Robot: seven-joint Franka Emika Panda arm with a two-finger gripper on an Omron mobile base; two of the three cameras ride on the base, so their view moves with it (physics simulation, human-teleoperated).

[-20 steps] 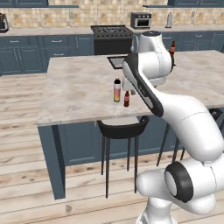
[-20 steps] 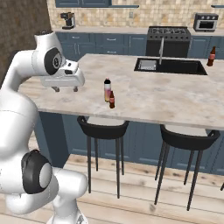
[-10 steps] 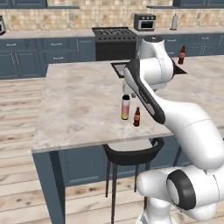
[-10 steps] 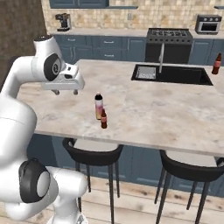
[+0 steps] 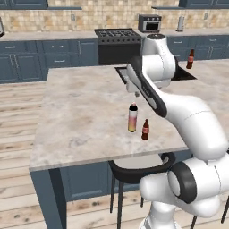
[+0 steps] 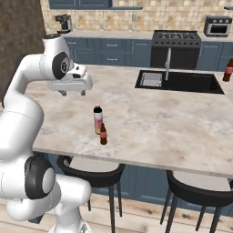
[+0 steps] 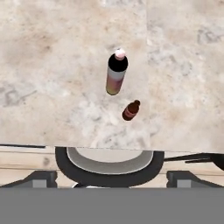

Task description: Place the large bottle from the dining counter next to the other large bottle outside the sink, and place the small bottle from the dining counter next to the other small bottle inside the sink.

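Large bottle [image 5: 133, 118] and small bottle [image 5: 145, 129] stand upright just beside each other near the front edge of the dining counter [image 5: 80, 120], above a black stool [image 5: 141, 167]. Over the last second the whole scene has slid and grown in both base views, which reads as the base driving closer to the counter; the bottles themselves keep their places relative to each other. The claw [image 6: 73, 92] hangs short of the counter's front edge, back from the bottles and well clear of them, jaws spread wide and holding nothing. So the approach looks nearly done, and the first pick is not yet begun.

Another brown bottle [image 6: 228, 70] stands outside the sink [image 6: 182, 81], beyond its far end, likely the large bottle's mate. Whatever sits inside the dark basin I cannot make out, so the other small bottle stays unconfirmed.
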